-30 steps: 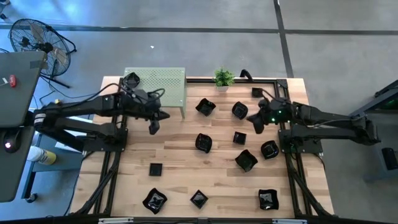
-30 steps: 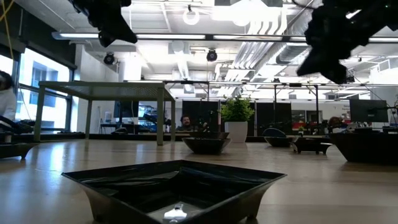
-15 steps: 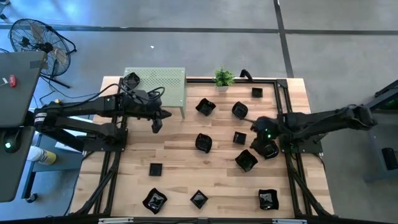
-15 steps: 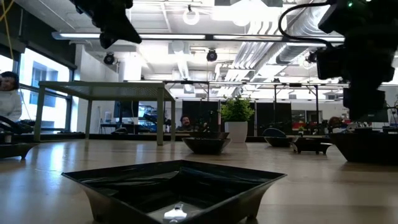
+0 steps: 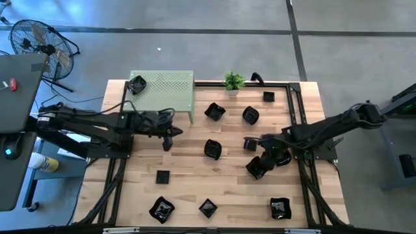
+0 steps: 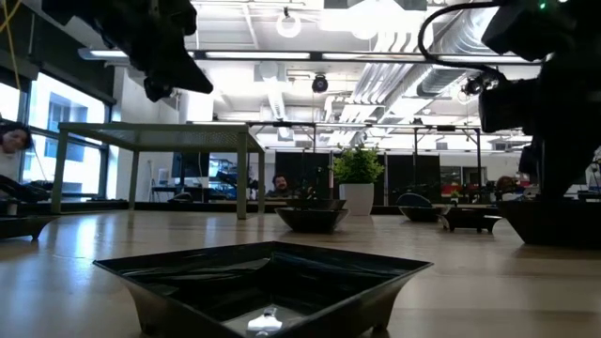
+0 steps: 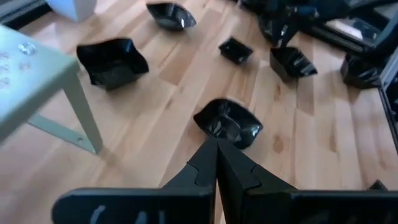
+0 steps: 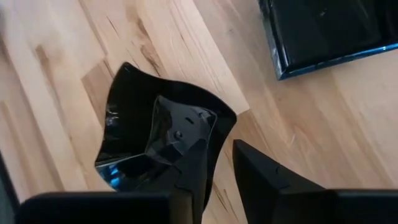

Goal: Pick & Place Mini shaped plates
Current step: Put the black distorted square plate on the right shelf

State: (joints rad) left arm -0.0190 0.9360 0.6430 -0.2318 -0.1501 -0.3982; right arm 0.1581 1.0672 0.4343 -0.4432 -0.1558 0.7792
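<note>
At table right, right gripper (image 8: 217,171) narrowly parted astride plate (image 8: 158,140) rim, probably ungripped; could slip. Left gripper (image 7: 216,163) closed, empty.

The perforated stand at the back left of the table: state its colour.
Pale green. The stand shows best in the high view, with one black dish sitting on its top.

No legible text, labels, numbers or signs.
</note>
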